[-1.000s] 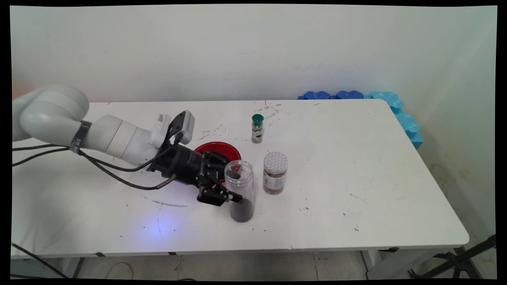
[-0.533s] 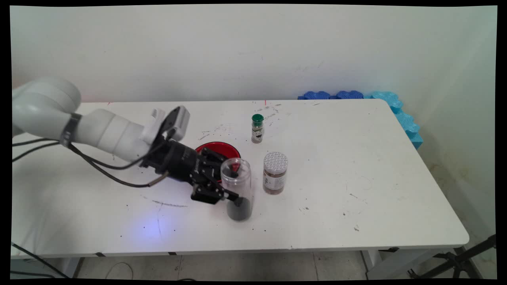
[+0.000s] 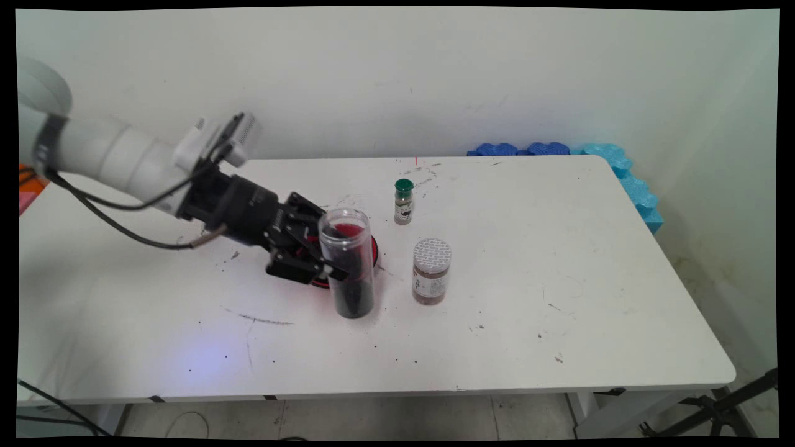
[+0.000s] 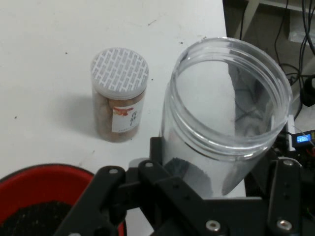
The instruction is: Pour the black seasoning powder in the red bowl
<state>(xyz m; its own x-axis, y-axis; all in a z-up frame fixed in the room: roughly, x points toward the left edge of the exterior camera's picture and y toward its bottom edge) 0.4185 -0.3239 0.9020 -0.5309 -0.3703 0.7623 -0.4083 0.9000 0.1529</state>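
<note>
Table (image 3: 559, 298): white top, scuffed and speckled with dark grains, wall behind it. Blue foam pieces (image 3: 621, 167) line the table's far right corner and edge, at about 2 o'clock from table centre.

Arm: enters from 10 o'clock, black cables hanging under it. Gripper (image 3: 332, 264) points toward 4 o'clock and sits left of table centre.

Clear plastic jar (image 3: 349, 264): open-mouthed, no lid, dark granules filling the lower part. Gripper jaws are closed against its sides, one finger on each flank, so the jar is clamped between them. Jar appears raised off the tabletop and roughly upright, tipped slightly; hand view shows its wide mouth (image 4: 231, 93) directly ahead of the linkage.

Red bowl (image 3: 371, 248): mostly hidden behind the jar and gripper; hand view shows dark contents inside it (image 4: 44, 191). Jar sits over the bowl's near-right part in main view.

Brown-filled jar (image 3: 431, 271) with white patterned lid: upright, at 3 o'clock of the held jar, near but apart.

Small spice bottle (image 3: 404, 202) with green cap: upright, at 1 o'clock of the held jar, well apart from it.
</note>
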